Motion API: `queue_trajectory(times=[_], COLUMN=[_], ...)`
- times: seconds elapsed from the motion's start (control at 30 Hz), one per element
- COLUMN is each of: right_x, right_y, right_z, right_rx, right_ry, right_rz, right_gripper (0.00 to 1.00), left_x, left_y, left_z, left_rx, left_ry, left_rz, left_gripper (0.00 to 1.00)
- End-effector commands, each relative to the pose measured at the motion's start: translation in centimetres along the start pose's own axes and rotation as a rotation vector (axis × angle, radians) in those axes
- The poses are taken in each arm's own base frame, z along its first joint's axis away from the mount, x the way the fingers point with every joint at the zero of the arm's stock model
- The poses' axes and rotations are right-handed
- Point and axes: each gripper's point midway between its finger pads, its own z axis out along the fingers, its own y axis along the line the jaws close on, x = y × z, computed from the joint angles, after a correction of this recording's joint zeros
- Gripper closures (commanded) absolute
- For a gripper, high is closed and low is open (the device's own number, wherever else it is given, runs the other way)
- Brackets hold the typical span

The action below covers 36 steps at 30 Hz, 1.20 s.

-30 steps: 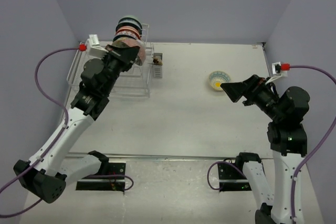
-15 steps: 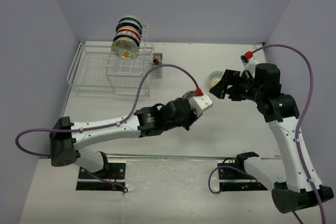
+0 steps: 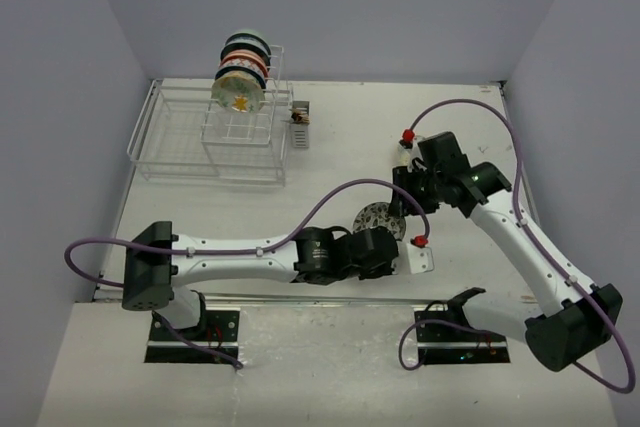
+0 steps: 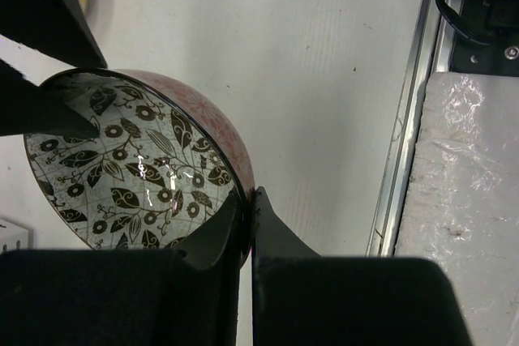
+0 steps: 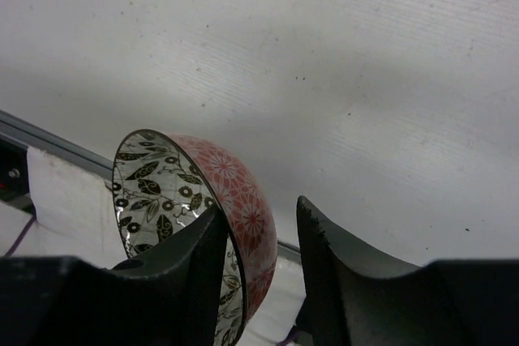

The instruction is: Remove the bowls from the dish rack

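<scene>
While one bowl (image 3: pixel 378 217) hangs above the table (image 3: pixel 350 127) between the two arms, the holdings stand as follows.

Item, bowl: red flowered outside, black leaves on white inside, tipped on edge, well apart from the dish rack (image 3: pixel 160 152).

Item, left gripper (image 4: pixel 247 200): jaws pinched tight on the bowl's rim, one finger inside, one outside.

Item, right gripper (image 5: pixel 259 208): jaws astride the opposite rim, part-way apart, with a gap showing at the outer finger; not clamped yet, by my reading.

Item, other bowls (image 3: pixel 242 72): a row on edge in the rack's tall frame at the far left; count unclear.

Step in hand: apparently a handover, left to right. The next move calls for the right jaws to pinch the rim firmly before the left lets go, then a spot on the table's right side.
</scene>
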Motion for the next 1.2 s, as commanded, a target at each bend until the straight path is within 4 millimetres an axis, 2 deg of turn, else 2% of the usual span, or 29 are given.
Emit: queue_trajectory(times=[0.0, 0.07, 0.17, 0.27, 0.3, 0.33, 0.37, 0.4, 0.43, 0.47, 0.5, 0.53, 0.57, 0.6, 0.63, 0.67, 0.7, 0.73, 0.77, 0.8, 0.83, 0.87, 0.9, 0.97, 1.0, 1.07, 1.1, 1.17], right_x=[1.0, 1.4, 1.1, -0.4, -1.1, -2.1, -2.9, -4.3, -5.4, -6.6, -8.5, -9.8, -10.6, -12.3, -13.3, -14.6, -15.4, -16.1, -17.2, -17.7, -18.2, -18.2, -19.3, -20.1, -20.1, -20.6, -20.3, -20.0], right_y=[-0.2, -0.3, -0.3, -0.3, -0.4, -0.3, -0.4, -1.0, -1.3, -2.6, -3.2, -5.0, -6.2, -7.5, -9.6, -10.3, -11.9, -12.7, -13.7, -15.0, -15.7, -16.5, -17.0, -17.7, -18.4, -18.3, -19.7, -19.9], right_z=[0.1, 0.4, 0.7, 0.4, 0.3, 0.1, 0.1, -0.3, -0.2, 0.2, 0.2, 0.1, 0.8, 0.6, 1.1, 1.3, 1.2, 1.6, 2.4, 2.5, 2.7, 3.7, 3.8, 4.2, 5.1, 5.9, 6.5, 7.2], right_rx=[0.035, 0.047, 0.058, 0.079, 0.092, 0.091, 0.1, 0.137, 0.144, 0.168, 0.169, 0.191, 0.212, 0.244, 0.28, 0.282, 0.3, 0.297, 0.297, 0.308, 0.316, 0.329, 0.319, 0.31, 0.32, 0.281, 0.288, 0.279], right_ry=[0.025, 0.037, 0.026, -0.046, -0.077, -0.122, -0.148, -0.194, -0.221, -0.239, -0.295, -0.331, -0.334, -0.392, -0.406, -0.446, -0.471, -0.491, -0.518, -0.544, -0.557, -0.554, -0.6, -0.616, -0.599, -0.593, -0.58, -0.558], right_rz=[-0.043, -0.049, -0.047, -0.017, -0.008, -0.005, 0.01, 0.03, 0.049, 0.106, 0.14, 0.21, 0.25, 0.287, 0.35, 0.378, 0.42, 0.469, 0.494, 0.545, 0.57, 0.587, 0.588, 0.593, 0.599, 0.599, 0.631, 0.643], right_gripper=[0.6, 0.72, 1.0, 1.0, 1.0, 1.0, 1.0, 1.0, 1.0, 1.0, 1.0, 1.0, 1.0, 1.0, 1.0, 1.0, 1.0, 1.0, 1.0, 1.0, 1.0, 1.0, 1.0, 1.0, 1.0, 1.0, 1.0, 0.98], left_x=[-3.0, -3.3, -3.5, -3.9, -3.7, -3.8, -3.8, -3.9, -4.2, -4.7, -4.9, -5.1, -5.5, -5.6, -5.4, -5.3, -5.0, -4.6, -3.8, -3.4, -3.1, -2.4, -1.8, -1.1, -0.5, 0.0, 0.5, 0.7], left_y=[2.2, 2.3, 2.4, 3.2, 4.5, 5.3, 6.7, 7.1, 7.4, 8.0, 8.3, 8.6, 9.5, 9.9, 11.2, 11.6, 12.1, 13.3, 13.9, 14.1, 14.7, 14.9, 15.0, 15.4, 15.3, 15.5, 15.4, 15.5], left_z=[-1.0, -1.0, -1.0, -1.2, -1.5, -1.6, -2.4, -2.9, -3.4, -4.7, -5.3, -6.1, -8.0, -8.9, -10.9, -11.8, -12.7, -14.7, -15.4, -15.9, -17.4, -17.8, -18.2, -20.0, -20.2, -21.6, -21.6, -22.4], left_rx=[-0.06, -0.062, -0.064, -0.105, -0.185, -0.238, -0.311, -0.329, -0.342, -0.361, -0.371, -0.381, -0.415, -0.438, -0.499, -0.522, -0.548, -0.606, -0.634, -0.64, -0.648, -0.662, -0.665, -0.677, -0.68, -0.686, -0.687, -0.683], left_ry=[-0.058, -0.054, -0.05, -0.056, -0.041, -0.05, -0.049, -0.06, -0.075, -0.106, -0.121, -0.141, -0.175, -0.198, -0.225, -0.254, -0.271, -0.303, -0.311, -0.326, -0.358, -0.36, -0.365, -0.39, -0.38, -0.403, -0.399, -0.421], left_rz=[0.051, 0.053, 0.054, 0.035, 0.013, -0.022, -0.046, -0.065, -0.096, -0.124, -0.143, -0.19, -0.235, -0.3, -0.352, -0.432, -0.472, -0.534, -0.58, -0.648, -0.697, -0.725, -0.762, -0.803, -0.821, -0.846, -0.85, -0.867], left_gripper=[1.0, 1.0, 1.0, 1.0, 0.74, 0.54, 0.39, 0.01, 0.0, 0.0, 0.0, 0.0, 0.0, 0.0, 0.0, 0.0, 0.0, 0.0, 0.0, 0.0, 0.0, 0.0, 0.0, 0.0, 0.0, 0.0, 0.0, 0.0])
